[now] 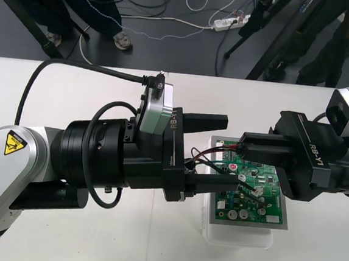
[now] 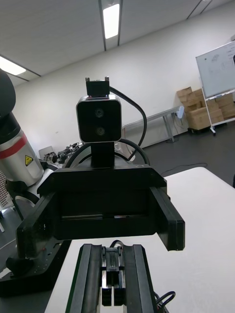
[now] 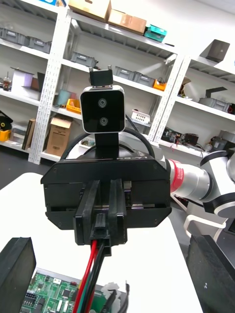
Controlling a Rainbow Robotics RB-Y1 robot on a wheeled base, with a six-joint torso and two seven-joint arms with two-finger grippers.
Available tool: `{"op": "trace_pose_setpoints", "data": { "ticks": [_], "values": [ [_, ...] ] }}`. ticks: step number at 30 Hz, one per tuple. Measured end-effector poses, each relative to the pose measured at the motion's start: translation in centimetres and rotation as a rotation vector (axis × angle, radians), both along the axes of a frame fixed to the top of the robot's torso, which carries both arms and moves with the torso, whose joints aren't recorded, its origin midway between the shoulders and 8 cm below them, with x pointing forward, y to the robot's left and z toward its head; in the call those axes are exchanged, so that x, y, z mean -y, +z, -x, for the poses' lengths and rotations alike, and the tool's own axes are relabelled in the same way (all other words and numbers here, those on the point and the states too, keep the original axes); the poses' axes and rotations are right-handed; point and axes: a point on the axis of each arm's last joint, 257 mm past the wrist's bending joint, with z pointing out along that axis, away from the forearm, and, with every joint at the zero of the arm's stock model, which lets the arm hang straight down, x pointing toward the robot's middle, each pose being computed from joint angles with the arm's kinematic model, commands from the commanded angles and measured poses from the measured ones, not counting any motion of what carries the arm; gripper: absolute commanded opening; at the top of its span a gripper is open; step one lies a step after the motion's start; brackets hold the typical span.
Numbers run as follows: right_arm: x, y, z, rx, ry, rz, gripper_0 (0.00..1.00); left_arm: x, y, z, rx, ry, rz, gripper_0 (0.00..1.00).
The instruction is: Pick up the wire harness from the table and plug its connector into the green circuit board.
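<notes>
Black plug at board's far edge

The table is bright, lit evenly from above. The floor behind it is dark. Soft, faint shadows lie on the table under the left arm and beside the white base. The arm's silver shell has a pale shine. The board is well lit, with tiny glints on its metal bits. In the right wrist view a long lamp glares white overhead, and the left gripper looks almost all black. In the left wrist view the light is bright too; the right gripper is very dark, but the harness shows its red wire clearly.
</notes>
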Motion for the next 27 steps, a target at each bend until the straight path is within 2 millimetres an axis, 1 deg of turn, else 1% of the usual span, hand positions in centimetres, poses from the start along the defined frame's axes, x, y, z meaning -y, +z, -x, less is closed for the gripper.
{"op": "trace_pose_setpoints", "data": {
  "ticks": [3,6,7,8,11,15,17,21,25,26,27],
  "values": [
    [-0.02,0.02,0.04,0.001,0.001,0.000,0.00,-0.02,-0.04,-0.01,0.000,0.000,-0.001,0.88],
    [-0.02,0.02,0.04,0.001,0.001,0.000,0.00,-0.02,-0.04,-0.01,0.000,0.000,-0.001,0.71],
    [-0.02,0.02,0.04,0.001,0.001,0.000,0.00,-0.02,-0.04,-0.01,0.000,0.000,-0.001,0.64],
    [-0.02,0.02,0.04,0.001,0.001,0.000,0.00,-0.02,-0.04,-0.01,0.000,0.000,-0.001,0.60],
    [-0.02,0.02,0.04,0.001,0.001,0.000,0.00,-0.02,-0.04,-0.01,0.000,0.000,-0.001,0.57],
    [-0.02,0.02,0.04,0.001,0.001,0.000,0.00,-0.02,-0.04,-0.01,0.000,0.000,-0.001,0.46],
    [-0.02,0.02,0.04,0.001,0.001,0.000,0.00,-0.02,-0.04,-0.01,0.000,0.001,-0.001,0.38],
    [-0.02,0.02,0.04,0.001,0.001,0.000,0.00,-0.02,-0.04,-0.01,0.000,0.001,-0.001,0.37],
    [-0.02,0.02,0.04,0.001,0.001,0.000,0.00,-0.02,-0.04,-0.01,0.000,0.001,-0.001,0.32],
    [-0.02,0.02,0.04,0.001,0.001,0.000,0.00,-0.02,-0.04,-0.01,0.000,0.001,-0.001,0.29],
    [-0.02,0.02,0.04,0.001,0.001,0.000,0.00,-0.02,-0.04,-0.01,0.000,0.001,-0.001,0.28]
  ]
}}
